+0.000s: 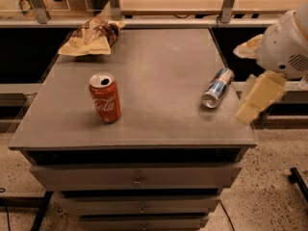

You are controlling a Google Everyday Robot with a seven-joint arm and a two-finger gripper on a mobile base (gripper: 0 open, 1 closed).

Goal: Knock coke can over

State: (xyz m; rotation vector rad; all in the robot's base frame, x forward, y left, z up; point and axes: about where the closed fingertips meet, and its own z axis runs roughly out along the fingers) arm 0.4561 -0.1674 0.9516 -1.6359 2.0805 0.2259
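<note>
Risks, left to right. Crumpled snack bag (91,36) sits in the upper left of the frame, at the back corner of the grey drawer cabinet's top (159,61). It is well apart from the target and unlikely to interfere unless a push sends the can rolling that way.

Coke can (105,97) is left of centre, upright, near the cabinet's front edge. A low push would probably slide it without tipping it. A shove toward the bottom of the frame could carry it off the front edge once it falls and rolls.

Blue-and-silver can (217,87) is right of centre, lying on its side, directly between target and arm. A straight sweep across from the right would likely strike or roll this can first.

Gripper (259,99) is at the right edge of the frame, off the cabinet's side and well apart from the coke can. The jaws are spread wide. It has a long reach ahead, so a misjudged height is a risk.

Target's look: red body, white cursive lettering facing the camera, and a silver top with a dark opening. No dents are visible.
</note>
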